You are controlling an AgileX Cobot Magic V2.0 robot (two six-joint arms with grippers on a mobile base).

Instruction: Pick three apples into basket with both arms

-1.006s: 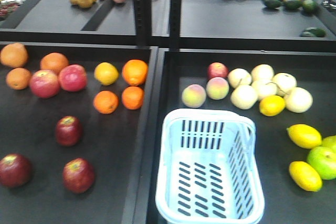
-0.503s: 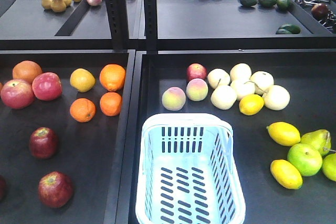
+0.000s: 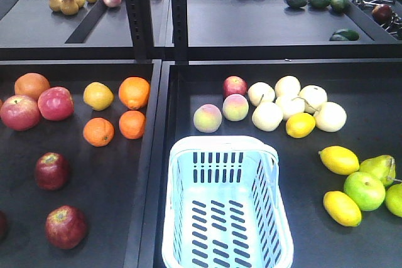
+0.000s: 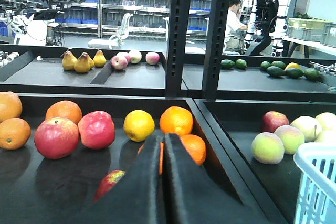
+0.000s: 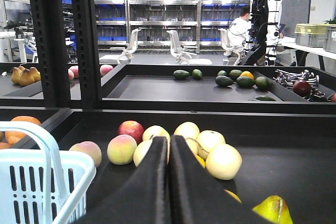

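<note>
1. While the basket [image 3: 223, 147] holds no fruit and neither arm shows in the front view, the task looks to be at its start, with the first reach not yet made.
2. The left gripper [image 4: 161, 139] has its jaws pressed together on nothing. The right gripper [image 5: 169, 140] is likewise closed and empty.
3. In the left tray [image 3: 113, 180], the upper maroon apple [image 3: 51, 171] and lower maroon apple [image 3: 65, 226] lie well apart. The third maroon apple [image 3: 2, 224] is only a sliver at the frame edge. The basket sits in the neighbouring right tray, just across the divider.
4. Next, I judge, the left jaws must part wide enough for 1 round fruit and then descend over it.
5. The apples are smooth, glossy and round, so they will likely roll if nudged. The basket is pale blue plastic with slotted walls. The tray floor is matte black.
</note>
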